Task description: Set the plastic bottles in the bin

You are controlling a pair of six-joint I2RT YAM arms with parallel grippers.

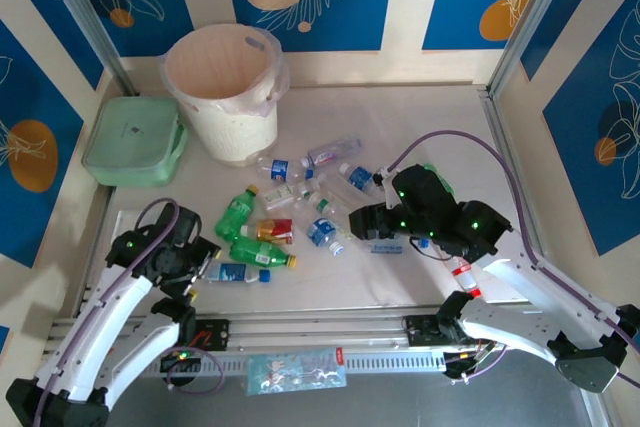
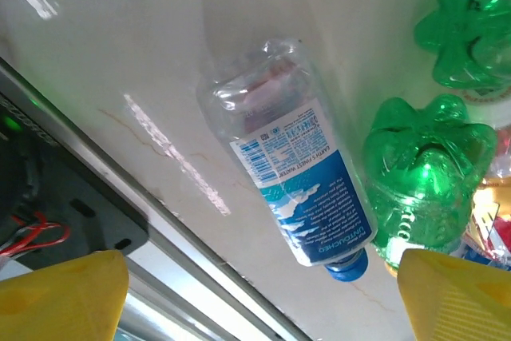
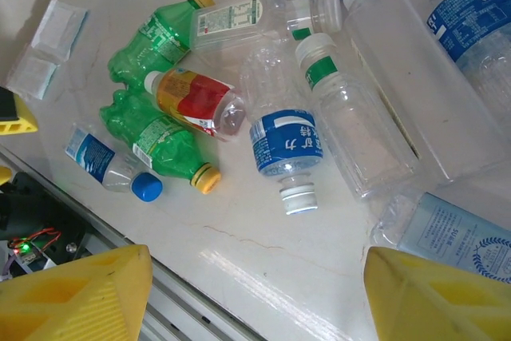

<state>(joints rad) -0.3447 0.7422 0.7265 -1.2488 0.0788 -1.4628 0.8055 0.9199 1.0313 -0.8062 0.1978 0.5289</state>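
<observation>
Two green bottles (image 1: 238, 217) and one red-labelled bottle (image 1: 275, 231) lie mid-frame among clear bottles (image 1: 333, 154); one bin (image 1: 235, 127) stands upper left. I see left gripper (image 2: 259, 265) and right gripper (image 3: 255, 255) spread wide, empty.

left wrist: left gripper (image 2: 259, 301) fingers (image 2: 64, 293) cut by the bottom edge, just yellow tips in frame. green bottle (image 2: 471, 21) clipped at top right. second green bottle (image 2: 427, 173) neck end lost behind a finger. red-yellow label (image 2: 497, 225) at the right edge, can't tell what it's on. right wrist: right gripper (image 3: 255, 293) fingers (image 3: 80, 293) cut at the bottom. blue-label bottle (image 3: 471, 13) clipped at right, pale-label bottle (image 3: 451, 237) partly behind a finger. top: right arm (image 1: 440, 212) covers its gripper tips.
</observation>
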